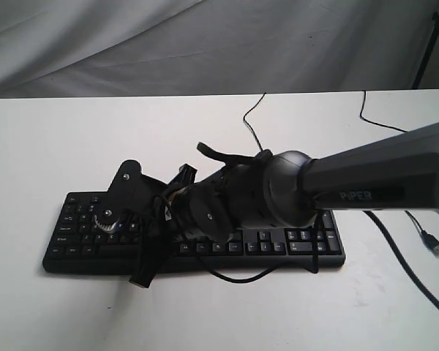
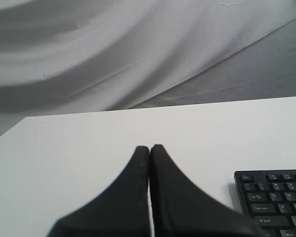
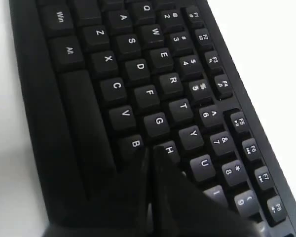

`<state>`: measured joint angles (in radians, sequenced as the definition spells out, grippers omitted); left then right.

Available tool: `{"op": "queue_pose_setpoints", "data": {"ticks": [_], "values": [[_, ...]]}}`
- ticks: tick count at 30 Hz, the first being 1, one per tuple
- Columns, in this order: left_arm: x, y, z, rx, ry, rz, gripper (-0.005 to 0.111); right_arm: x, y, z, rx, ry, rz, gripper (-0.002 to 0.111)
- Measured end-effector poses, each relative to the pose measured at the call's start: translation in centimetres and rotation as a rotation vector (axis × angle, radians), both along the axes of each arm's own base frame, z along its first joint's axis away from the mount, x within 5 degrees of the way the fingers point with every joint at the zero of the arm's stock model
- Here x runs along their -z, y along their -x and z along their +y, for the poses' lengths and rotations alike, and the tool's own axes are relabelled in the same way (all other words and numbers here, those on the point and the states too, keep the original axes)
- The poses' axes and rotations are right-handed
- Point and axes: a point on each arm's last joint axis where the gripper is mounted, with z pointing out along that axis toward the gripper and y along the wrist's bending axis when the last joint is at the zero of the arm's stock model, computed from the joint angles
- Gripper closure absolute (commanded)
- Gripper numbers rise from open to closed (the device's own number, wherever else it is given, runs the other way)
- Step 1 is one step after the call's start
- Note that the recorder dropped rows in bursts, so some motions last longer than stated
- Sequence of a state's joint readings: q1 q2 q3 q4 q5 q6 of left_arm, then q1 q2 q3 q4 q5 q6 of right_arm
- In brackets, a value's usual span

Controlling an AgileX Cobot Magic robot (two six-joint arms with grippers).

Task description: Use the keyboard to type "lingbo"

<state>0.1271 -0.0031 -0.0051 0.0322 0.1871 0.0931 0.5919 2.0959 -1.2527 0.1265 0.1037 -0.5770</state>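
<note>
The black keyboard point(image 1: 293, 245) with white legends lies across the white table, largely hidden in the exterior view by the right arm. In the right wrist view the keyboard point(image 3: 138, 69) fills the frame, and my right gripper point(image 3: 151, 149) is shut with its tips low over the keys between B and H, nothing held. Whether the tips touch a key I cannot tell. My left gripper point(image 2: 149, 147) is shut and empty over bare table, with the keyboard's corner point(image 2: 274, 197) off to one side. In the exterior view the right gripper point(image 1: 140, 281) hangs at the keyboard's front left.
The keyboard's thin black cable point(image 1: 250, 117) runs to the table's far edge. Another black cable point(image 1: 395, 241) with a USB plug point(image 1: 434, 243) trails along the right side. Grey cloth point(image 1: 205, 44) hangs behind the table.
</note>
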Motion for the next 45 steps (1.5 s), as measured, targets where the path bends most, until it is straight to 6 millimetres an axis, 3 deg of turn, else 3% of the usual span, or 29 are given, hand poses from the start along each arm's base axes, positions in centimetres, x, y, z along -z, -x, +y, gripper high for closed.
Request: {"op": "queue_pose_setpoints", "data": {"ticks": [15, 19, 24, 36, 45], "values": [[0.0, 0.0, 0.0, 0.0, 0.0, 0.0, 0.106, 0.2, -0.1, 0.1, 0.003, -0.007, -0.011, 0.108], [0.0, 0.0, 0.0, 0.0, 0.0, 0.0, 0.106, 1.6, -0.2, 0.1, 0.006, 0.004, 0.005, 0.108], [0.0, 0.0, 0.0, 0.0, 0.0, 0.0, 0.106, 1.6, -0.2, 0.1, 0.008, 0.002, 0.004, 0.108], [0.0, 0.0, 0.0, 0.0, 0.0, 0.0, 0.106, -2.0, -1.9, 1.3, 0.003, -0.051, -0.068, 0.108], [0.0, 0.0, 0.0, 0.0, 0.0, 0.0, 0.106, -0.5, -2.5, 1.7, 0.001, -0.031, -0.034, 0.108]]}}
